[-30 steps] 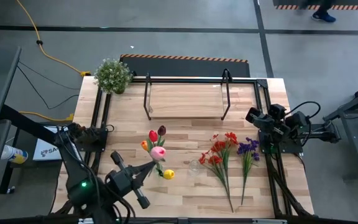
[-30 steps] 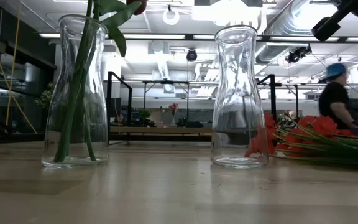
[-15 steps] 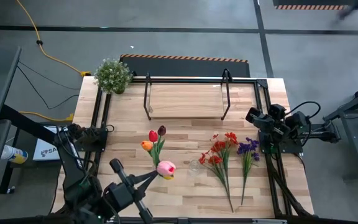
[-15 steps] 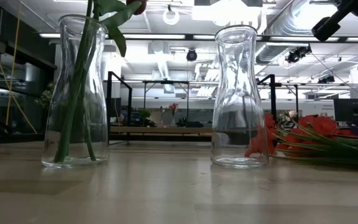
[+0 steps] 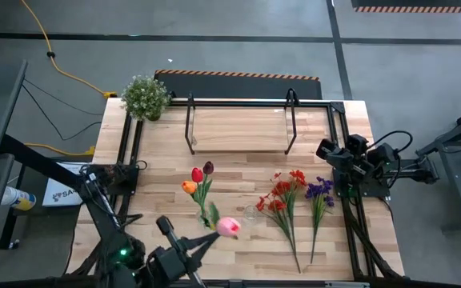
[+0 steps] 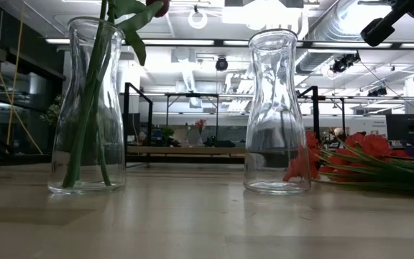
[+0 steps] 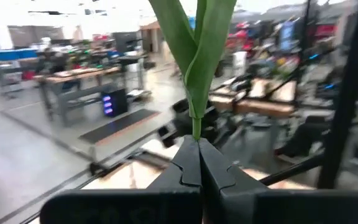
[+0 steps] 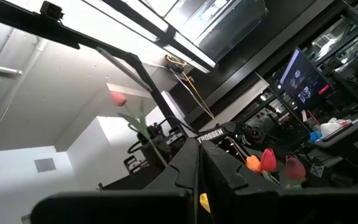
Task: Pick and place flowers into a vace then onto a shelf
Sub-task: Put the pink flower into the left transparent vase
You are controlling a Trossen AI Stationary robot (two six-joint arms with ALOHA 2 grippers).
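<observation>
Pink green-stemmed tulip (image 5: pixel 229 227), pinched between left gripper (image 5: pixel 202 242) fingers at near table edge; right gripper (image 5: pixel 326 150), fingers pressed together, parked at right edge

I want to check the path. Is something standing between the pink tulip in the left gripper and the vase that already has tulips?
Nothing visible blocks it. The left gripper, shut on the pink tulip, holds it just beside the vase with tulips, with only bare tabletop between. The empty vase stands on the tulip's other side, away from that path.
</observation>
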